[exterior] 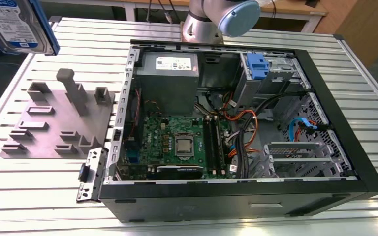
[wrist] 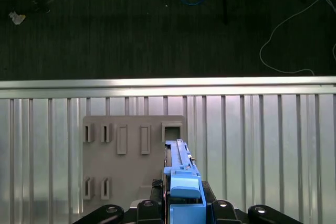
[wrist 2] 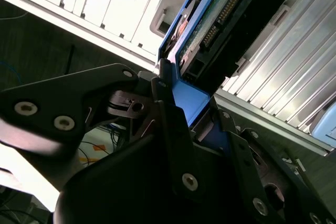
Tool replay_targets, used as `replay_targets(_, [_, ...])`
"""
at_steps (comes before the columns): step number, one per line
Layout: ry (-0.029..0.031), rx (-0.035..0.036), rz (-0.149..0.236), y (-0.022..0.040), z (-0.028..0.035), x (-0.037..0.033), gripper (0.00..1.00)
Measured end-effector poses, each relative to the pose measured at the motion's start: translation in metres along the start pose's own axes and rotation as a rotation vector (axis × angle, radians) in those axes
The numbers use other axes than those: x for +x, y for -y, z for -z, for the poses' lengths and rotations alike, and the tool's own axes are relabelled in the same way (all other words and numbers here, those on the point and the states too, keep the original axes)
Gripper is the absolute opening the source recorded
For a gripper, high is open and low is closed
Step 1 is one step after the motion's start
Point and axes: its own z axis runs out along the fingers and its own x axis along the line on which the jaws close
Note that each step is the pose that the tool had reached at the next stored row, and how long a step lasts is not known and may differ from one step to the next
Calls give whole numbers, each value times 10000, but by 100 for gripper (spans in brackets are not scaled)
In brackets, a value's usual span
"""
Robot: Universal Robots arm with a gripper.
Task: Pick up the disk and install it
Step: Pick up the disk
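The disk [exterior: 17, 23], a silver drive with a white-and-blue label in a blue carrier frame, hangs high in the air at the exterior view's far left, above the table's back corner. In the second wrist view my gripper [wrist 2: 202, 124] is shut on the disk [wrist 2: 220, 14], its dark fingers [wrist 2: 170, 129] clamping the blue frame from both sides. The first wrist view looks along the disk's blue edge [wrist: 181, 179] from the gripper [wrist: 184, 205] down onto the grey fixture plate [wrist: 134, 156].
An open black computer case [exterior: 320, 88] lies in the table's middle, with a grey power supply [exterior: 168, 73], motherboard [exterior: 179, 142], cables, a blue latch [exterior: 258, 66] and a metal drive cage [exterior: 300, 157]. A grey slotted fixture plate [exterior: 57, 123] lies at its left. The arm's base [exterior: 205, 22] stands behind.
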Motion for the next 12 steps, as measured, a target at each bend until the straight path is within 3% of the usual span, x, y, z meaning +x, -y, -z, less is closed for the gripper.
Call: replay_targets(12, [3, 0, 0, 0, 35, 0, 37])
